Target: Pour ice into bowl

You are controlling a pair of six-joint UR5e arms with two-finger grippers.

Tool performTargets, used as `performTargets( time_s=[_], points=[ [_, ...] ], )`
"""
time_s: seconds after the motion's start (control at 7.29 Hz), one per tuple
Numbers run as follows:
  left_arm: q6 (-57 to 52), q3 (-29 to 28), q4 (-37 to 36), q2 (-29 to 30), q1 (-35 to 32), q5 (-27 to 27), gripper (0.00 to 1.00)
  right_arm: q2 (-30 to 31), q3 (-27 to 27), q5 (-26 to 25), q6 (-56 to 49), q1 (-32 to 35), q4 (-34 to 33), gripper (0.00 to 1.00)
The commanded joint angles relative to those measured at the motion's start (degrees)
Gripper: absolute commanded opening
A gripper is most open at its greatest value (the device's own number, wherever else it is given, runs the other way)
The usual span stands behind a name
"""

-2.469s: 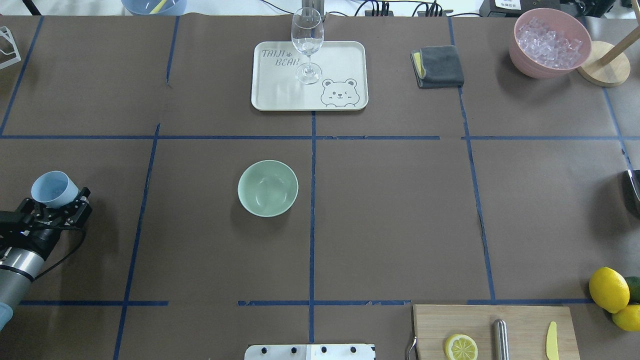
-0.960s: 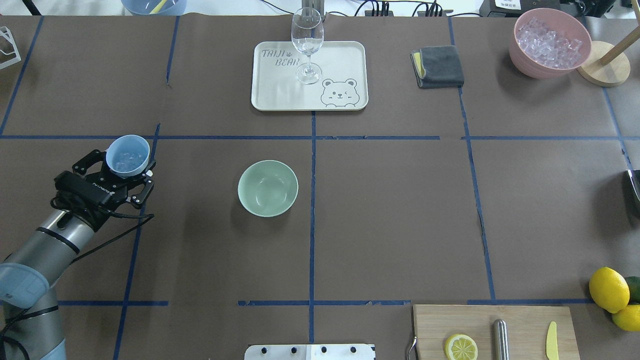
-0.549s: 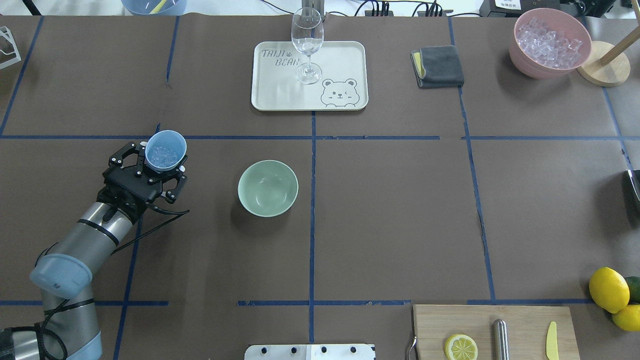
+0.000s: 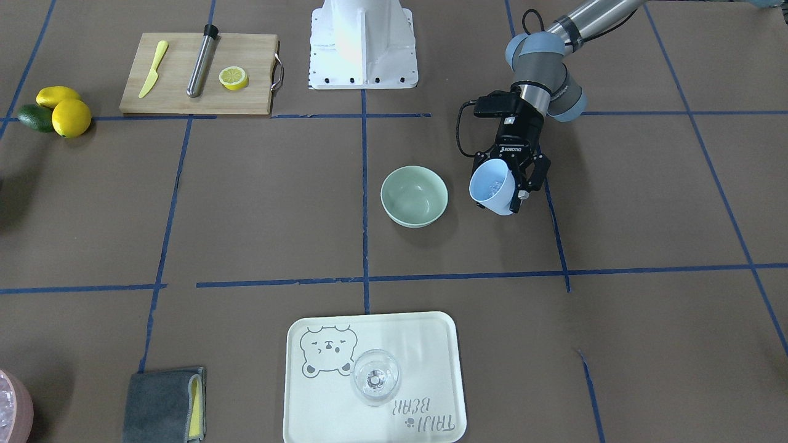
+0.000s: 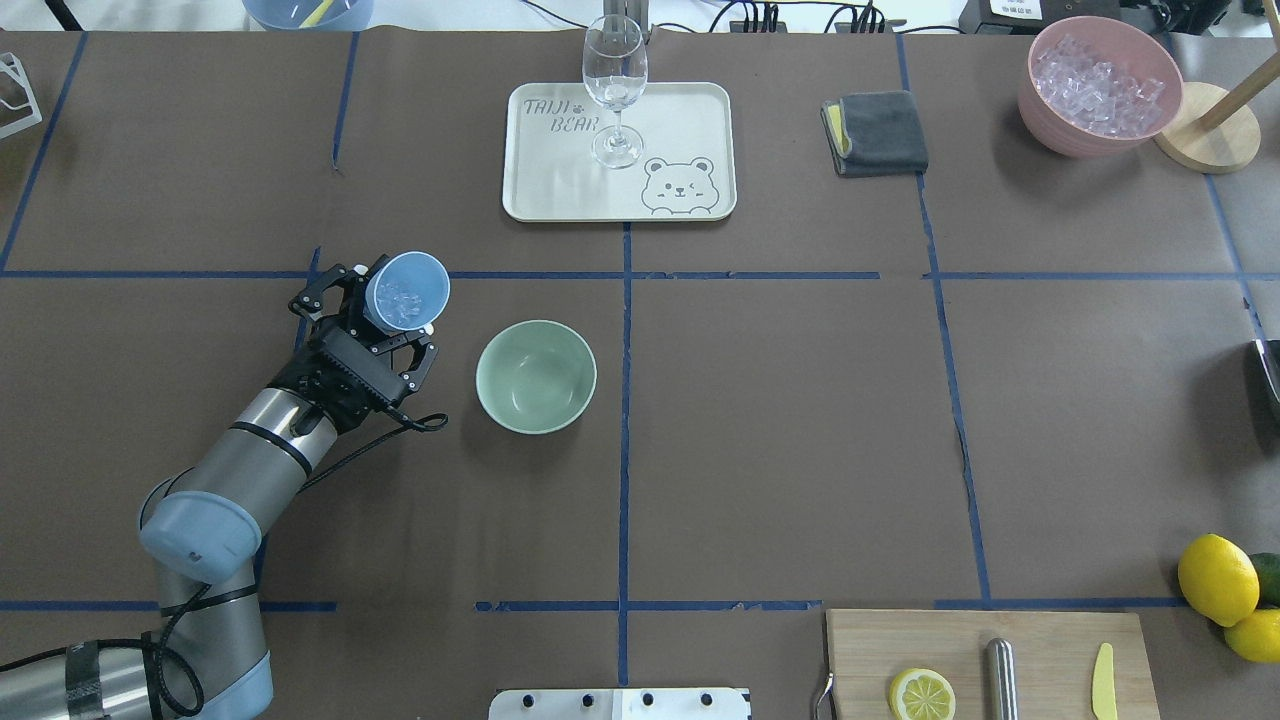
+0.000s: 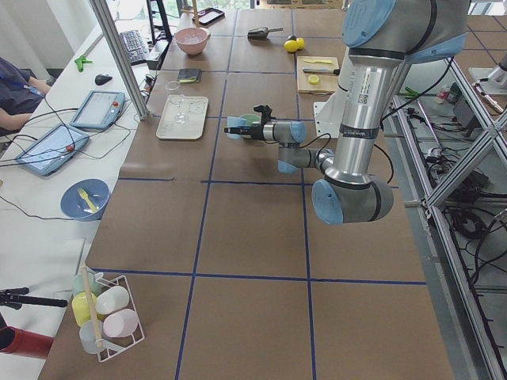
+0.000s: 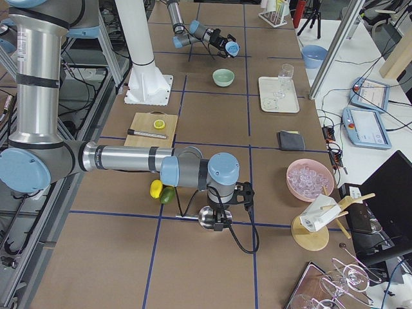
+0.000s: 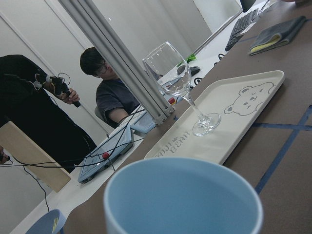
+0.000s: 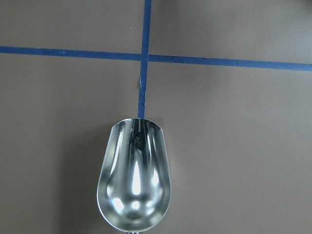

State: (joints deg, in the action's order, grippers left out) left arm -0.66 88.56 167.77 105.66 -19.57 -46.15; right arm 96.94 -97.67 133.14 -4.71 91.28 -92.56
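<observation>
My left gripper [image 5: 392,318] is shut on a light blue cup [image 5: 408,289], held off the table just left of the mint-green bowl [image 5: 536,376]. The cup tips toward the bowl, and clear ice [image 5: 399,298] lies inside it. In the front view the cup [image 4: 492,186] hangs right of the bowl [image 4: 414,195], which holds nothing; the left gripper [image 4: 512,179] clasps the cup's sides. The left wrist view shows the cup's rim [image 8: 183,200], with the tray and wine glass beyond. My right gripper [image 7: 219,215] is at a metal scoop [image 9: 134,180]; I cannot tell whether it is shut.
A cream tray [image 5: 680,120] with a wine glass [image 5: 614,85] stands behind the bowl. A grey cloth [image 5: 878,132] and a pink bowl of ice [image 5: 1098,85] are at the back right. A cutting board [image 5: 990,660] and lemons [image 5: 1218,580] lie at the front right.
My left arm has carried the blue cup rightward from the table's left edge to just beside the bowl, and the cup now tilts toward the bowl.
</observation>
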Motion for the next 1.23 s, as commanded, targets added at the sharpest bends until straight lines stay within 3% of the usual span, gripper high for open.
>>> performTargets(
  time_s=[0.0, 0.41, 0.82, 1.1],
  points=[
    [-3.9, -0.8, -3.5, 1.7, 0.3, 1.3, 0.0, 0.0, 0.1, -0.1, 0.0, 0.0, -0.1, 1.0],
    [-26.8, -0.8, -4.5, 3.0, 4.9, 13.6, 0.0, 0.0, 0.2, -0.1, 0.1, 0.0, -0.1, 1.0],
    [-44.2, -2.9, -4.5, 6.6, 7.3, 14.9, 0.0, 0.0, 0.4, 0.0, 0.0, 0.0, -0.1, 1.0],
    [-47.9, -3.7, -4.5, 6.5, 7.9, 16.3, 0.0, 0.0, 0.5, -0.1, 0.1, 0.0, -0.1, 1.0]
  ],
)
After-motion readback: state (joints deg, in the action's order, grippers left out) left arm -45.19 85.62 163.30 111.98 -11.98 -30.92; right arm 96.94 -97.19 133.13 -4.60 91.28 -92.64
